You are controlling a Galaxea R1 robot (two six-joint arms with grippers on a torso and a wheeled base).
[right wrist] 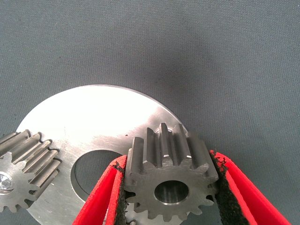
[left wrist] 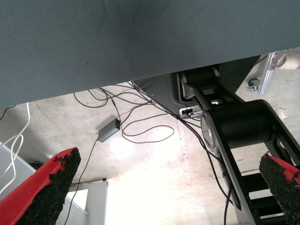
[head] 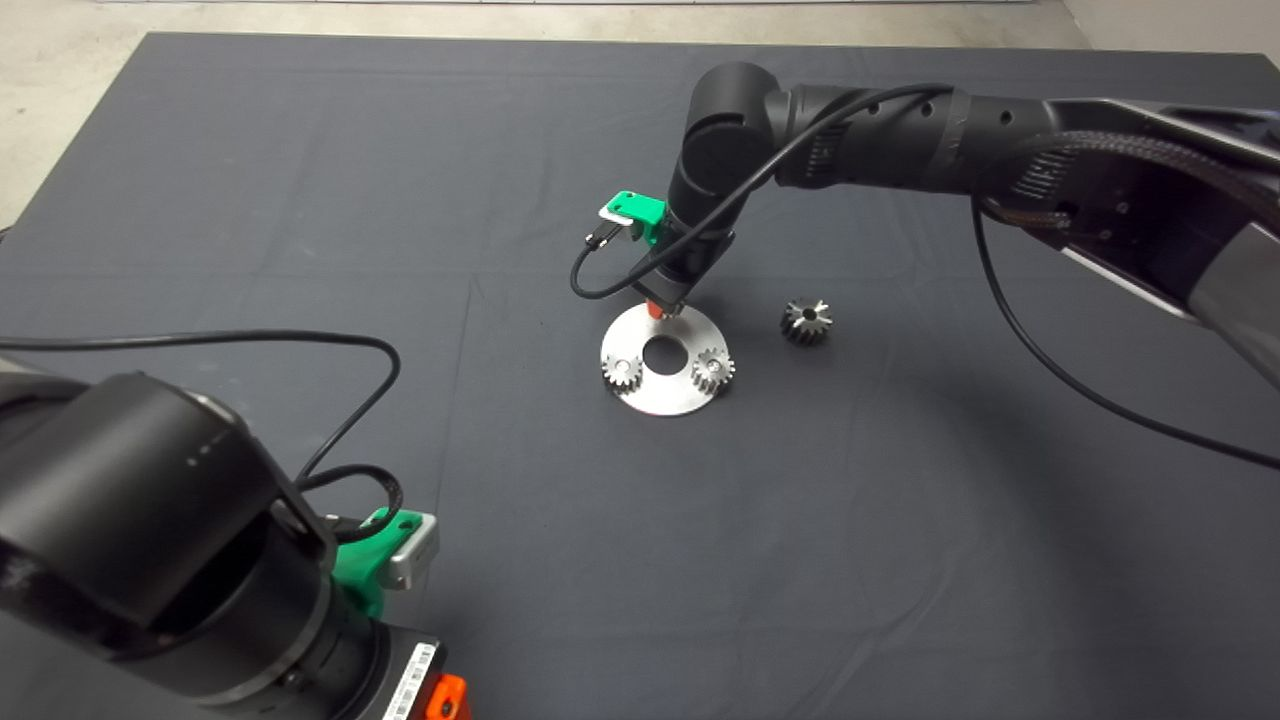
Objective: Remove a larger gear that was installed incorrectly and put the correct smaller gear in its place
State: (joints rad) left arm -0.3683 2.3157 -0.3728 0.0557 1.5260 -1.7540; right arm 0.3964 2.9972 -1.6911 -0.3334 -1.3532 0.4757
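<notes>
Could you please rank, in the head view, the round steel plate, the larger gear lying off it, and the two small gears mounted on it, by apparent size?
1. Steel plate.
2. Larger gear.
3. Two mounted small gears: look alike, so unranked.

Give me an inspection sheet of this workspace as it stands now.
Surface: dark grey cloth mat, creased.
Job's things: round steel plate with centre hole carries two small fine-toothed steel gears; smaller grey steel gear held over the plate's far edge; larger star-toothed steel gear lies on the mat beside the plate.
Clutter: nothing seen.
Grippers: right gripper shut on the smaller gear; left gripper open, parked off the mat's near left.
Cables: black cables loop from both arms.
Surroundings: concrete floor, loose wires.
</notes>
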